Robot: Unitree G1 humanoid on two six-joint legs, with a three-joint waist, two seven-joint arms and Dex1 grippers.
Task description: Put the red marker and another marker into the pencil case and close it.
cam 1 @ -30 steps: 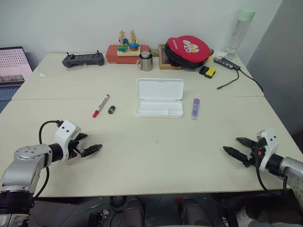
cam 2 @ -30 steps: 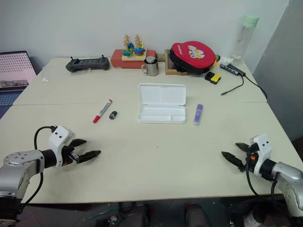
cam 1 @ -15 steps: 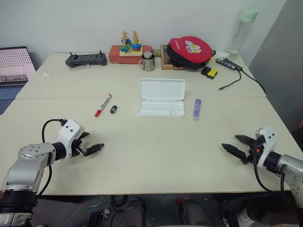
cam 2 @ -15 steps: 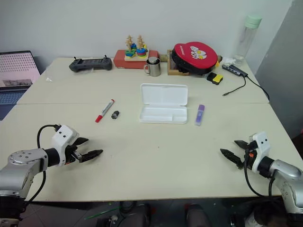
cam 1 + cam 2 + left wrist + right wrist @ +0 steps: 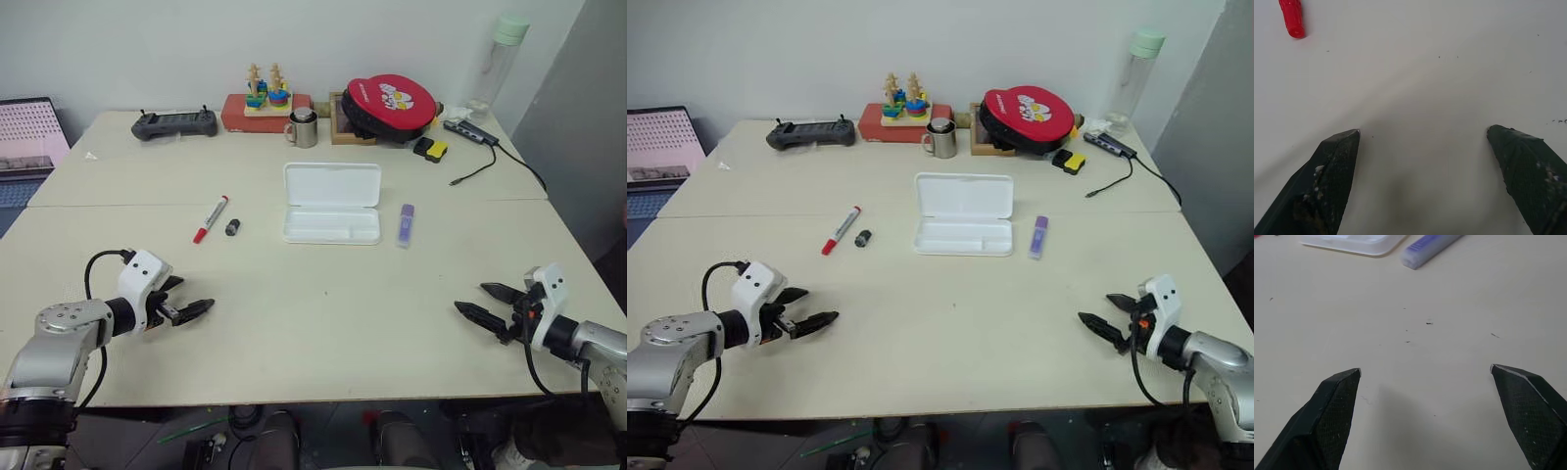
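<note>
Cream tabletop (image 5: 323, 323), two boards joined by a seam, stands against a white wall. Near the middle lies the pencil case (image 5: 331, 203), a flat white plastic box with rounded corners, lying open (lid flat toward the wall, tray nearer the robot). Just beside its right end lies the purple marker (image 5: 405, 224), short and stubby, apart from the case. To the case's left lies the red marker (image 5: 209, 218), slim, white barrel with a red cap and red end, set slantwise. Between it and the case sits a small black cap (image 5: 232, 227).

Both grippers hover low over the near edge, well apart from these things. The left gripper (image 5: 188, 309) is at the near left, fingers spread and empty; the red marker lies beyond it, toward the wall. The right gripper (image 5: 484, 305) is at the near right, fingers spread and empty; the purple marker and case lie beyond it, toward the centre.

Along the wall stand a controller (image 5: 173, 122), a metal mug (image 5: 303, 127) and a red pouch (image 5: 389, 102).
</note>
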